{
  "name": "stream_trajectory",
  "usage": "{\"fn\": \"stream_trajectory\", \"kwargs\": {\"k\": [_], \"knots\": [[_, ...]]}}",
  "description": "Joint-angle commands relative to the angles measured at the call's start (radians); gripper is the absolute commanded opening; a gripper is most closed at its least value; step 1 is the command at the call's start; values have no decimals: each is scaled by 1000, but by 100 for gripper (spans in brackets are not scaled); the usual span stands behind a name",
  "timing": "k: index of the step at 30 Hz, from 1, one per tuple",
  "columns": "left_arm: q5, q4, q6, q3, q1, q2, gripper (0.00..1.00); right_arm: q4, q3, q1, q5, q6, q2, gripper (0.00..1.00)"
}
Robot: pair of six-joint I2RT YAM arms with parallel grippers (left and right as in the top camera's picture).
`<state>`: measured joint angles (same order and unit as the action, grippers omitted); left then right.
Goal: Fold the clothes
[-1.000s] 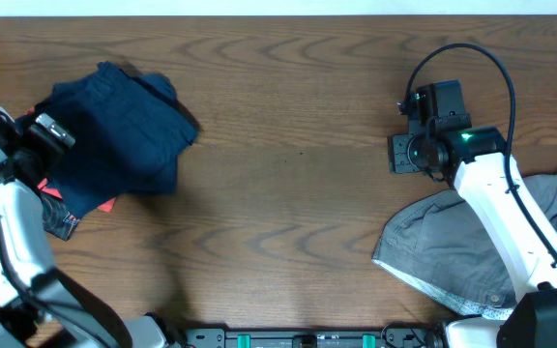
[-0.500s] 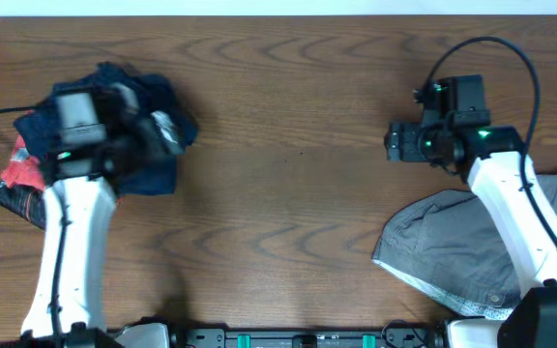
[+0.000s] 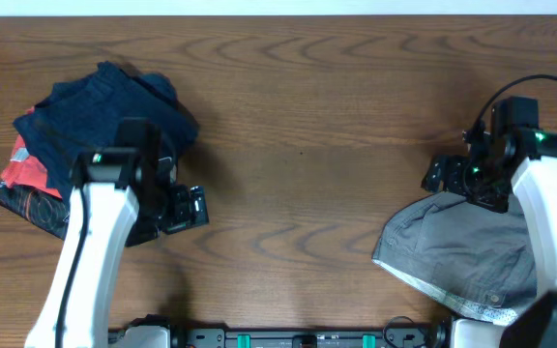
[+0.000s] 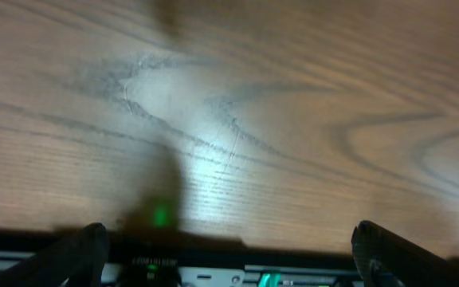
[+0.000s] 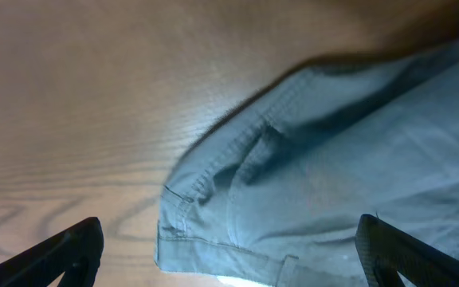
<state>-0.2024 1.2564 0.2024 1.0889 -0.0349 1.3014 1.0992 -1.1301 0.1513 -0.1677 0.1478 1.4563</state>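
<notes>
A grey garment lies crumpled at the table's right front; the right wrist view shows its seamed edge. A pile of folded clothes, dark navy over red and black, sits at the left. My right gripper hovers at the grey garment's upper edge, fingers wide apart and empty. My left gripper is at the pile's front right corner, open and empty over bare wood.
The wooden table stretches between the two piles. A black rail with green lights runs along the front edge; it also shows in the left wrist view. The right arm's black cable loops above it.
The left arm swung from over the navy pile toward the table's front, now at the pile's front right corner. The right arm moved right and forward onto the grey garment's edge.
</notes>
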Motion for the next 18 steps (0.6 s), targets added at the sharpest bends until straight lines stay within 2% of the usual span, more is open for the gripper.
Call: {"fn": "stream_trajectory", "kwargs": {"k": [1,2,4,6,10,13,18], "knots": [[13,-42,-6,-65,-5,-177,98,-52,64,2,-13,-12,-149,99],[14,-76,-7,-92,-11,-252,98,-100,108,-1,-13,0,-215,99],[48,-154,6,-154,-27,-417,98,-203,209,-8,-1,26,-361,91],[85,-235,43,-219,-45,-601,98,-297,318,-17,55,70,-519,99],[84,-373,43,-322,-54,-920,98,-442,497,-21,82,72,-807,99],[84,-375,43,-331,-53,-1087,98,-416,558,-21,82,72,-961,99],[84,-375,43,-330,-53,-1244,98,-251,571,-21,82,73,-1091,99]]}}
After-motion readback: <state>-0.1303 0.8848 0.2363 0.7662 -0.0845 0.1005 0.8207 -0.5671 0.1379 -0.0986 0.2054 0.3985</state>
